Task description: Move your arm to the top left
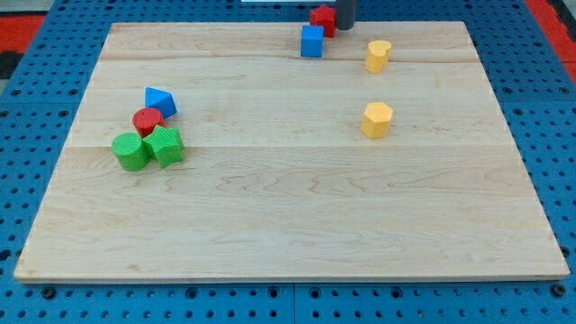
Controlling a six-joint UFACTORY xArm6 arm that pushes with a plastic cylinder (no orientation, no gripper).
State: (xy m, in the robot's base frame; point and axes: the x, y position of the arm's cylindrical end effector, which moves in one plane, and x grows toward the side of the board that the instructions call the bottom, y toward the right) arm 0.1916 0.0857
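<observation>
My tip (345,26) is at the view's top, right of centre, at the board's top edge. It touches the right side of a red block (321,19). A blue cube (311,41) sits just below and left of the red block. The top left corner of the wooden board (117,31) lies far to the left of my tip.
A yellow block (378,55) lies right of the blue cube, and a yellow hexagonal block (377,119) lies below it. At the left a blue triangular block (160,101), a red cylinder (148,121), a green cylinder (131,151) and a green block (166,145) cluster together.
</observation>
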